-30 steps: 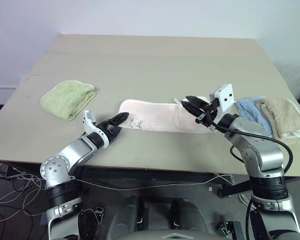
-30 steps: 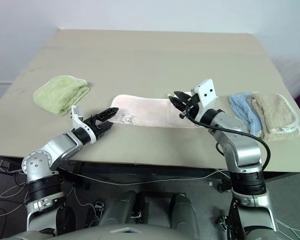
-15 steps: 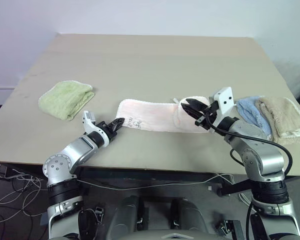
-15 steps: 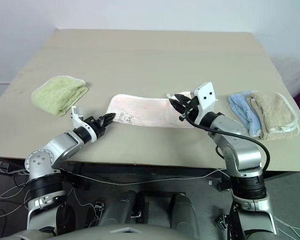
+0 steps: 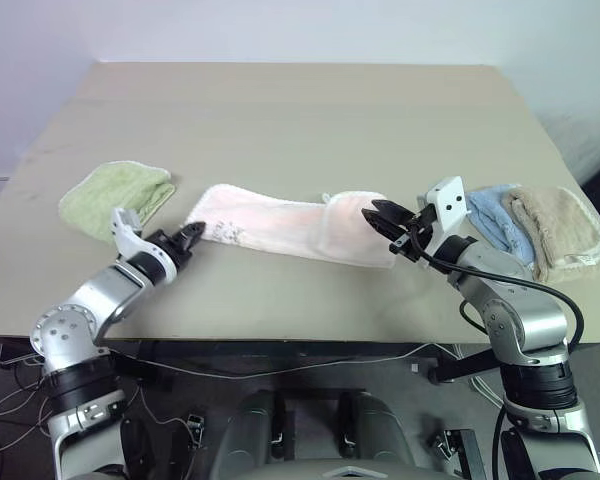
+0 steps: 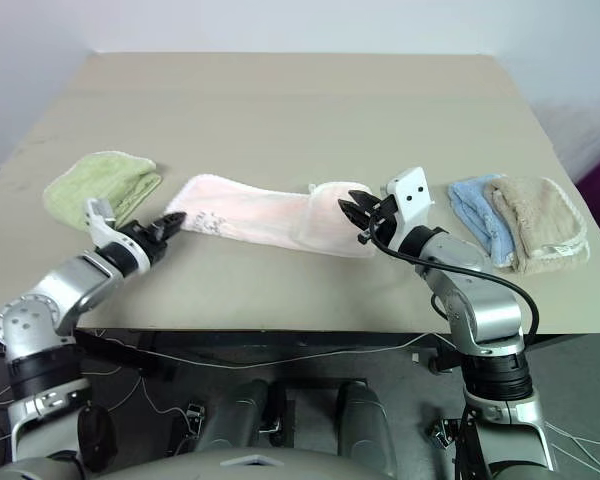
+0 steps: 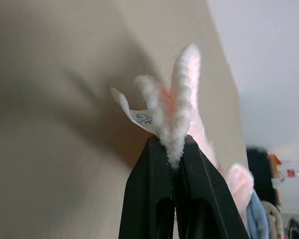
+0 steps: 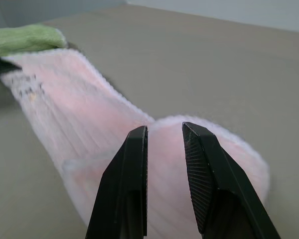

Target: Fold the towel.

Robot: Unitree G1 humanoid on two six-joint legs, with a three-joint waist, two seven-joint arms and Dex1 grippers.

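Between the black fingers of the left gripper (image 7: 175,159) sits the near end of the pale pink towel (image 5: 280,222) — a second ago those fingers stood wide beside that end, and now they are pinched together on its edge, with the small white tag (image 7: 134,113) sticking out just beside the tips. That end has been drawn outward, toward the light green towel (image 5: 115,196), so the pink cloth lies stretched between the two arms. The right gripper (image 5: 388,228) has kept still, jaws slightly apart and empty over the far, doubled-over end of the towel; in my judgement the grasp is made — the fold itself is not yet begun
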